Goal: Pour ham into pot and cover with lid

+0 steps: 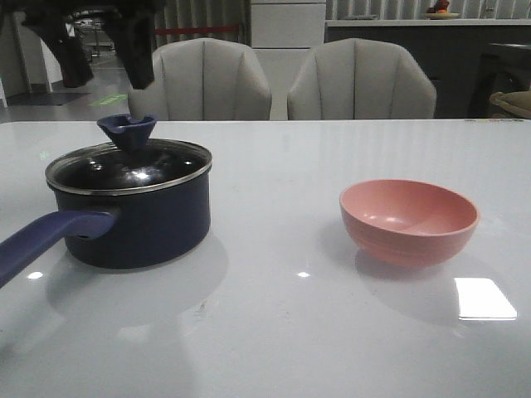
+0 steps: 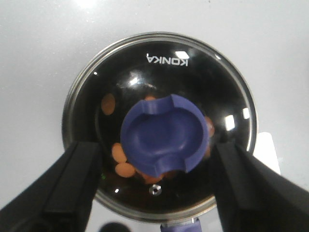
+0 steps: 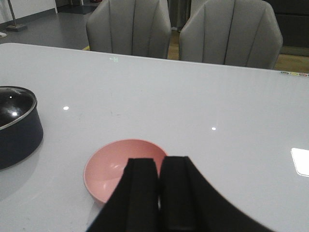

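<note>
The lid (image 1: 129,170) is seated on the pot (image 1: 131,217), its steel rim lying level around the pot's mouth in the front view. The left gripper (image 2: 161,188) hangs directly above the lid's knob (image 2: 164,136); its jaws are spread wide, one finger on either side of the knob and well clear of it, nothing being held.

One risk is judged to lie in the retreat of that arm: were the gripper swung sideways rather than lifted, a finger could catch the flared knob and drag the lid askew or tip it off. The pot's long handle (image 1: 50,242), which juts toward about 8 o'clock from the pot in the front view, could likewise be struck by a low-moving arm, and the pot turned on the smooth desk (image 1: 282,332).

The ham (image 2: 119,153) is seen through the dark glass in the left wrist view, as several orange-pink pieces lying on the pot's floor, partly hidden by the knob. The pink bowl (image 1: 409,220) stands at 3 o'clock of the pot, well apart from it, and is seen to be empty. The right gripper (image 3: 159,193) is held near the bowl with its jaws pressed together on nothing; a careless sweep there could knock the light bowl.
</note>
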Motion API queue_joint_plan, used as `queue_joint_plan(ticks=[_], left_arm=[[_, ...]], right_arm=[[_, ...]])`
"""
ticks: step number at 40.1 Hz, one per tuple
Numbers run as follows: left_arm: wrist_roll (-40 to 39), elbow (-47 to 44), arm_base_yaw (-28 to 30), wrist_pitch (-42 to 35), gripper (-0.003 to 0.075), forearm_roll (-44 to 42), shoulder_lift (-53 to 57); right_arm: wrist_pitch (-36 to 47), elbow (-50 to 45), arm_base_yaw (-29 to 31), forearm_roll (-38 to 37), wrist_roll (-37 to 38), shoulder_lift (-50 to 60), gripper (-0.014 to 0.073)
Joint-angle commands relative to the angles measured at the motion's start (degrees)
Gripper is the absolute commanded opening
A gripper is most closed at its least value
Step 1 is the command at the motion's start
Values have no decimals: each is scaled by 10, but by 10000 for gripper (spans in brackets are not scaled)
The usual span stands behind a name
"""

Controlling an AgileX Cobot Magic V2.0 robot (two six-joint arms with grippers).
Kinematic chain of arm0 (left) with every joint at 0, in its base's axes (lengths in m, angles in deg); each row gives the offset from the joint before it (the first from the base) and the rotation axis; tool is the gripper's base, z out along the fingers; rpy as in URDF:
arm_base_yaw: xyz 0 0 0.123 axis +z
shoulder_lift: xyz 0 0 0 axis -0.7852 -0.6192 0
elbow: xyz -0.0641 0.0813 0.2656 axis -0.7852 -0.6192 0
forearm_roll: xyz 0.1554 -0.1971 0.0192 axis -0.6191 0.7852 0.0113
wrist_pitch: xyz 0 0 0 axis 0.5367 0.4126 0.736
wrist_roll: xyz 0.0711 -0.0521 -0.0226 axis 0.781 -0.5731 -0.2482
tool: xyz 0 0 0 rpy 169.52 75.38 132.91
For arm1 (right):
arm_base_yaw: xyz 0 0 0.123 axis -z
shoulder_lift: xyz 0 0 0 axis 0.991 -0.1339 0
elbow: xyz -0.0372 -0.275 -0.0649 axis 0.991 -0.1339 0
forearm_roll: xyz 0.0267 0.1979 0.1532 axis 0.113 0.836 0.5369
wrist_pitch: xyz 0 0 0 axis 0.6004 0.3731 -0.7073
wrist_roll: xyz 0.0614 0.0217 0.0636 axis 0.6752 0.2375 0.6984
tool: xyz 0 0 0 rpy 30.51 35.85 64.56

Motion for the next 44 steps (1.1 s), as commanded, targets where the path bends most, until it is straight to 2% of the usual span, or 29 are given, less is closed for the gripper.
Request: queue_joint_plan(ticks=[1,7,19,44], left_arm=[[31,11,-3,8,436,12,71],[43,-41,-3,-9,412,21,143],[44,-244,-3,-76,403,-8,341],[44,-680,-3,-341,403,32,833]], right_arm=[[48,17,-1,-1,-6,-3,161],[48,17,-1,-1,-6,-3,161],[48,17,-1,-1,-6,-3,161],[48,17,-1,-1,-6,-3,161]])
